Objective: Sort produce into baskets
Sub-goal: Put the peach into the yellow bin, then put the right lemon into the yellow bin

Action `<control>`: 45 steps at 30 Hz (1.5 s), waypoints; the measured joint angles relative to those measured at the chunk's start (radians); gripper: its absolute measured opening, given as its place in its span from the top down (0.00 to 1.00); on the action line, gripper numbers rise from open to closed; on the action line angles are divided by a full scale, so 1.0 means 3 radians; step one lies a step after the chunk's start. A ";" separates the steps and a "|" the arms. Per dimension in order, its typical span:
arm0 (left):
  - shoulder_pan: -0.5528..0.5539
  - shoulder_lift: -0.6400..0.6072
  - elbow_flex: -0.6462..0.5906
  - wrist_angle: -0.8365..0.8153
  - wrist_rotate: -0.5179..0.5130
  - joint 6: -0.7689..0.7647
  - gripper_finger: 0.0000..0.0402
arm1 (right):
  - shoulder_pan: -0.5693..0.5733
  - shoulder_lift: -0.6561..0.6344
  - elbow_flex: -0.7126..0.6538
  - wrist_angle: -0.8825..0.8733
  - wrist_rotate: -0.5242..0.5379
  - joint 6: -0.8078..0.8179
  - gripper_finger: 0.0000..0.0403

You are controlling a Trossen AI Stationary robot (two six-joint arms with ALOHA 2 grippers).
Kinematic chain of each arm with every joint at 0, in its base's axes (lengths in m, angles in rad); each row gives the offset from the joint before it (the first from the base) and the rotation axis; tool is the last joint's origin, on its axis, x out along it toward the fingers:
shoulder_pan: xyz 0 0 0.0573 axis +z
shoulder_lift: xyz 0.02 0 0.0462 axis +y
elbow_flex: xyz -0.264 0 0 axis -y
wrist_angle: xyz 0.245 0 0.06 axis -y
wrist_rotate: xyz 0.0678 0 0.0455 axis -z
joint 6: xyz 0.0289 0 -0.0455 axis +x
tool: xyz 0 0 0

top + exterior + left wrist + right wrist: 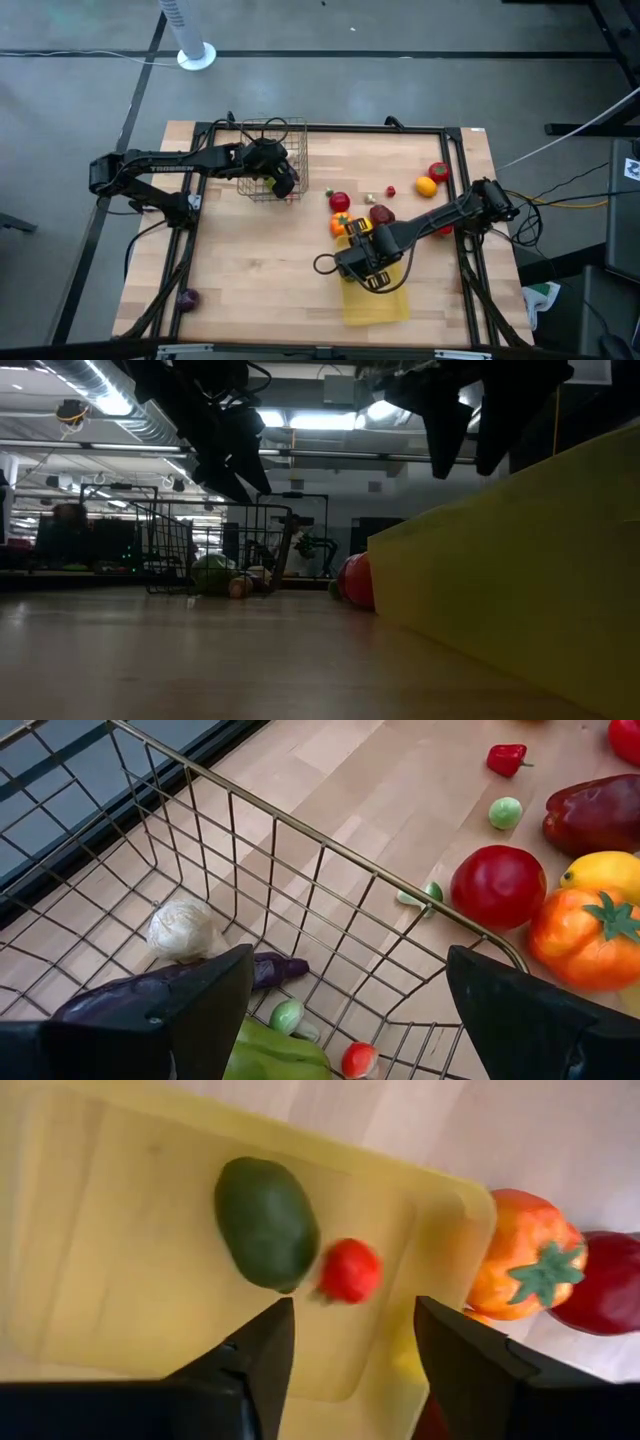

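Observation:
The wire-mesh basket (pixel 272 160) stands at the far left of the table. In it lie a white garlic bulb (pixel 182 928), a purple eggplant (pixel 270 968), a green pepper (pixel 275 1055) and small pieces. My left gripper (pixel 350 970) hovers open above its rim. The yellow tray (pixel 378 298) lies near the front, right of the middle. A green fruit (pixel 265 1222) and a small red one (pixel 348 1270) rest on its floor. My right gripper (pixel 355 1315) hangs open over them, pointing down, nothing between its fingers. Loose produce lies between the baskets: a red tomato (pixel 497 885) and an orange tomato (pixel 585 935).
More produce lies on the wood toward the far right: a dark red pepper (pixel 600 812), a lemon (pixel 605 872), a small red chili (pixel 505 758), an orange fruit (pixel 427 186) and a red one (pixel 438 172). A purple piece (pixel 187 298) sits by the near left corner. Black rails (pixel 462 200) frame the table.

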 joint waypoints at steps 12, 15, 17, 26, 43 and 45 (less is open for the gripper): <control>0.0000 0.0000 0.0000 0.0000 0.0000 0.0004 0.18 | -0.0073 0.0000 0.0000 -0.0051 0.0141 -0.0001 0.40; 0.0000 0.0000 0.0000 0.0000 0.0000 0.0004 0.18 | -0.0111 0.0001 0.0004 -0.0130 0.0139 0.0000 0.40; 0.0000 0.0000 0.0000 0.0000 0.0000 0.0004 0.18 | -0.0149 0.0001 0.0009 -0.0297 0.0139 0.0046 0.40; 0.0001 0.0000 0.0000 -0.0001 0.0001 0.0005 0.18 | -0.0448 -0.0440 -0.0392 -0.0747 0.0195 0.0505 0.40; 0.0000 0.0000 0.0000 0.0002 0.0000 -0.0010 0.18 | -0.1545 -0.2018 -0.2348 -0.0287 0.0810 0.1070 0.40; 0.0000 0.0000 0.0000 0.0002 0.0000 -0.0011 0.18 | -0.1651 -0.2017 -0.2398 -0.0278 0.0712 0.0973 0.40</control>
